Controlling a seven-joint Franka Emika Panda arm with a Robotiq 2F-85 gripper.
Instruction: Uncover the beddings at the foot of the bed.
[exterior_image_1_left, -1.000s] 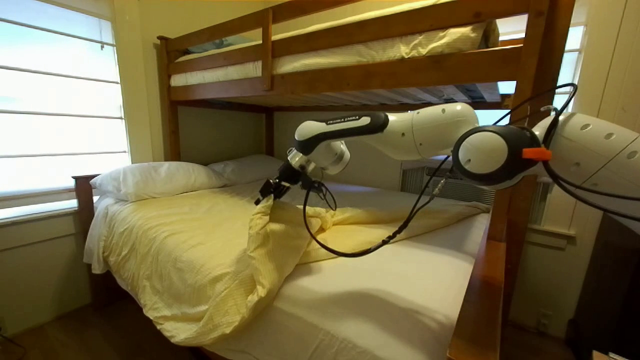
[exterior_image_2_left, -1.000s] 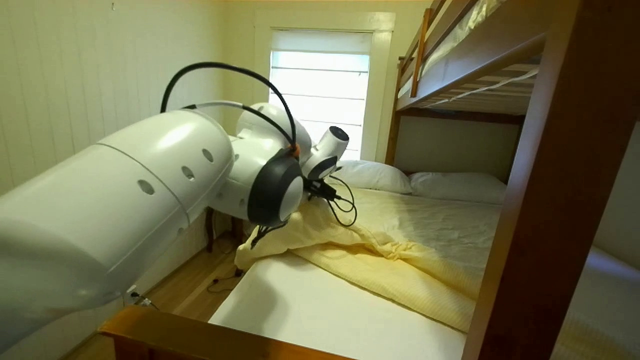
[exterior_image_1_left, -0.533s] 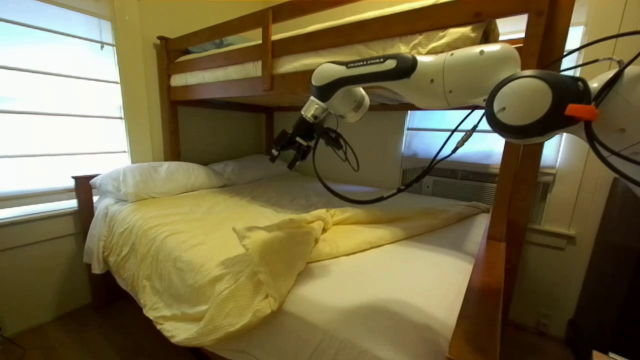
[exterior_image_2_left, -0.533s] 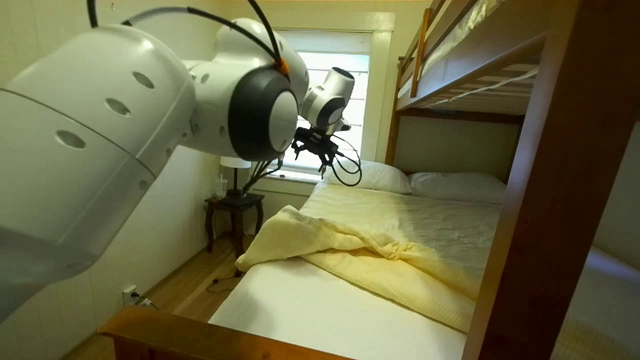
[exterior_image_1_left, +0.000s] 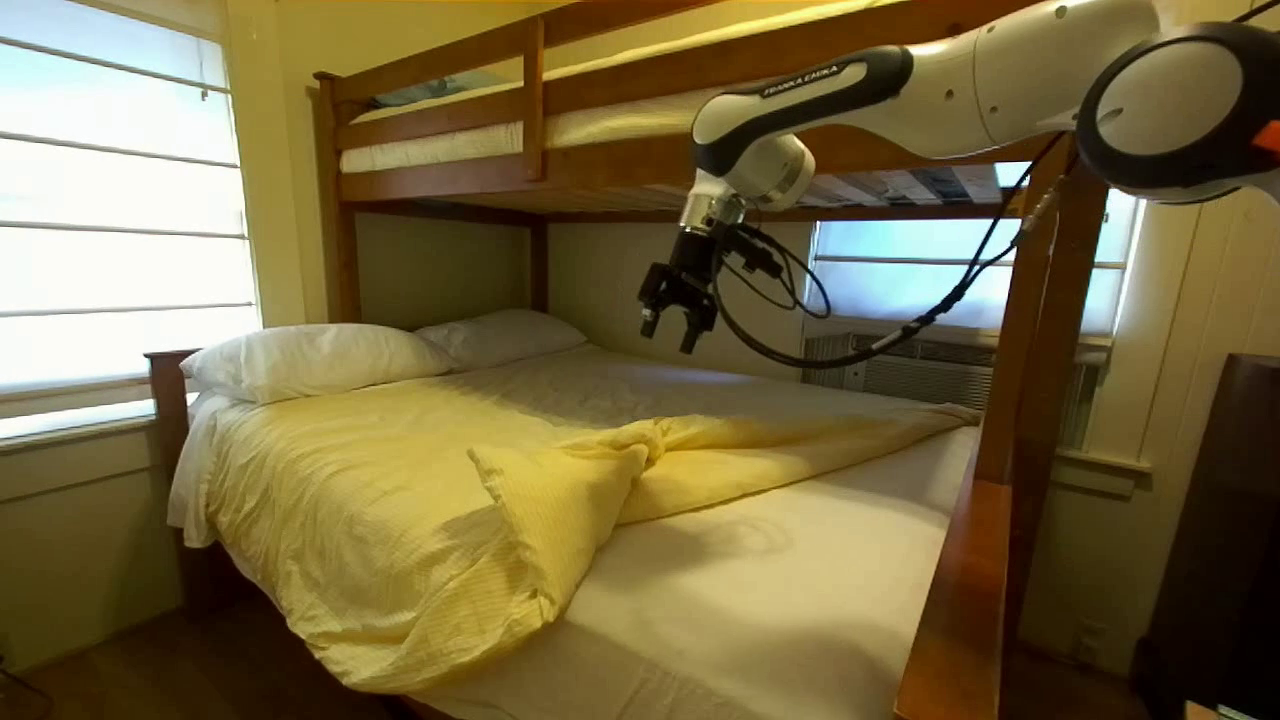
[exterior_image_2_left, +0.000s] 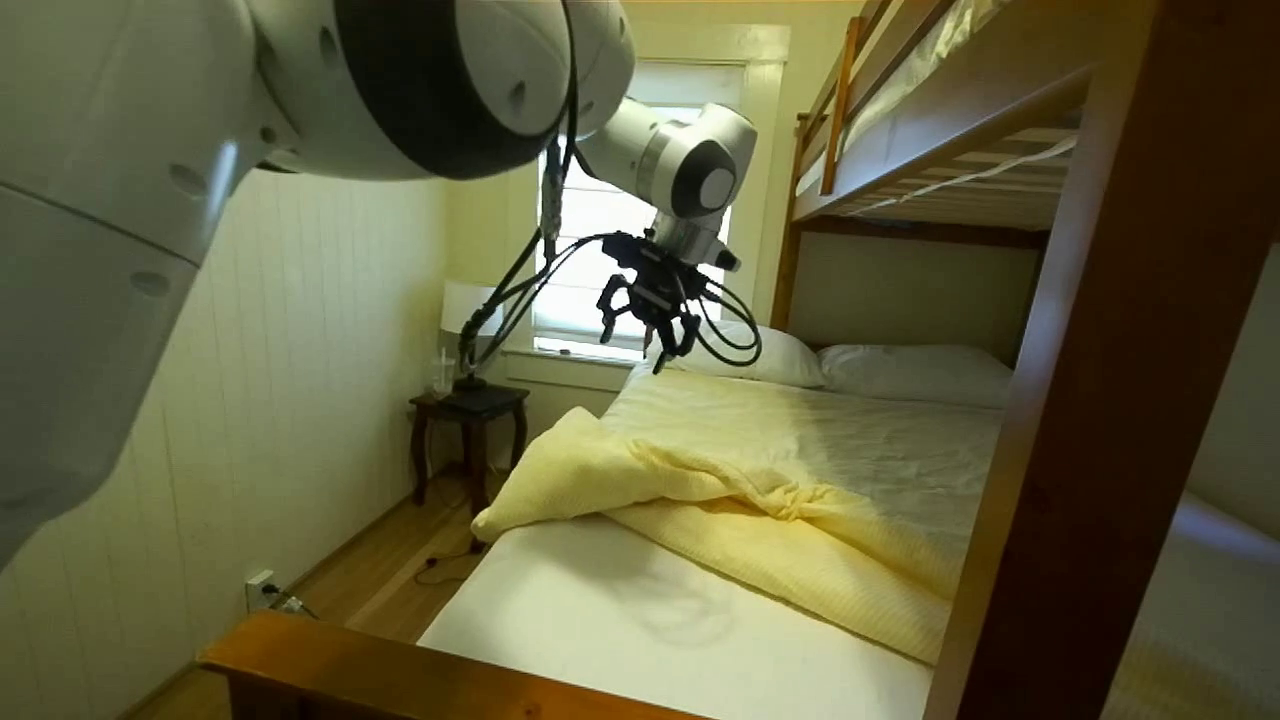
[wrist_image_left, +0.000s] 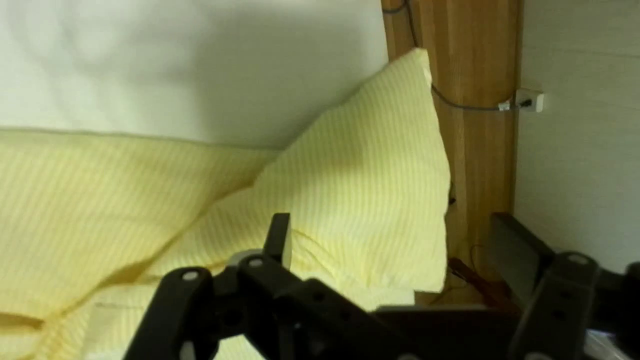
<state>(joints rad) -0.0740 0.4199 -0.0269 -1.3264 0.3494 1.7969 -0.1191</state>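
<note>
The beddings (exterior_image_1_left: 350, 490), a pale yellow blanket, cover the head part of the bed (exterior_image_1_left: 760, 600). Their foot edge is folded back in a diagonal bunch, and white sheet shows at the foot end. The fold also shows in an exterior view (exterior_image_2_left: 590, 470) and in the wrist view (wrist_image_left: 365, 170), where one corner hangs past the mattress side. My gripper (exterior_image_1_left: 669, 335) is open and empty, well above the blanket and apart from it. In the wrist view its fingers (wrist_image_left: 392, 225) stand wide apart with nothing between them.
The upper bunk (exterior_image_1_left: 620, 165) overhangs the bed. A bunk post (exterior_image_2_left: 1080, 360) and the wooden foot rail (exterior_image_2_left: 400, 668) bound the foot end. White pillows (exterior_image_1_left: 320, 360) lie at the head. A dark side table (exterior_image_2_left: 470, 402) with a lamp stands near the wall.
One second ago the gripper was down at a raised peak of the blanket. It has let go, risen and moved back toward the foot end. The peak has dropped onto the bed.
</note>
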